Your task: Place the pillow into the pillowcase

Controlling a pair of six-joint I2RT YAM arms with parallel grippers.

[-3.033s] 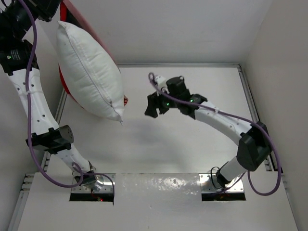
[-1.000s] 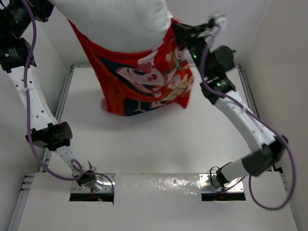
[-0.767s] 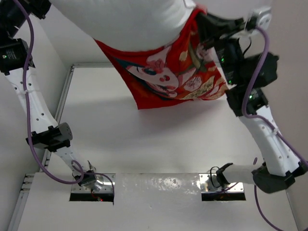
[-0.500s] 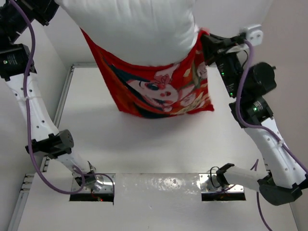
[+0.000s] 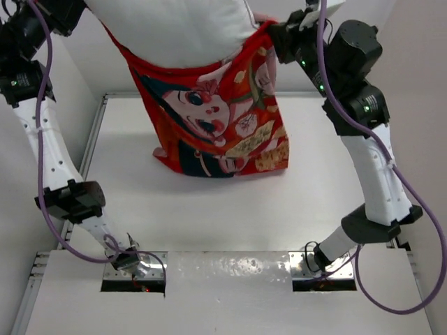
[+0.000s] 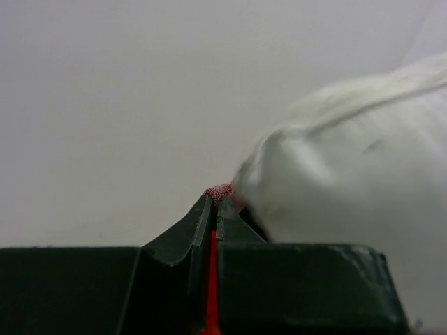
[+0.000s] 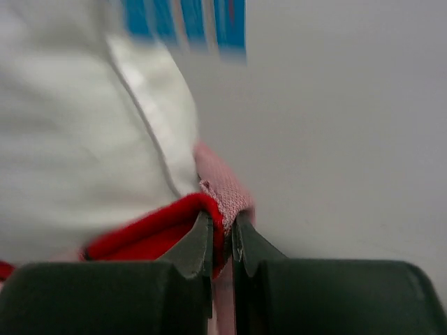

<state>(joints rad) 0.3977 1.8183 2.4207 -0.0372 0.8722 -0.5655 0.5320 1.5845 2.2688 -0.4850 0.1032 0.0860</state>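
Beneath the pillow (image 5: 174, 28) spreads the white bench (image 5: 209, 209), the biggest thing in view, well apart from the pillow. The pillow itself, plump and white, is held high, and the top edge of the overhead view cuts off its upper part. At the pillow's lower end hangs the red pillowcase (image 5: 216, 118), printed with a doll face and yellow fans. Its open mouth meets the pillow's underside, though how far the pillow sits inside cannot be told, and the rest droops slack below the pillow. At the pillow's left side the left hand (image 6: 213, 213) is clenched on a thin red edge of the pillowcase, with pillow fabric bulging just beside its fingers. At the pillow's right side the right hand (image 7: 222, 234) is pinched tight on the rim, red outside and pale pink inside, next to the pillow's seam. A blurred blue-striped tag (image 7: 185, 21) shows at the pillow's edge above that hand.
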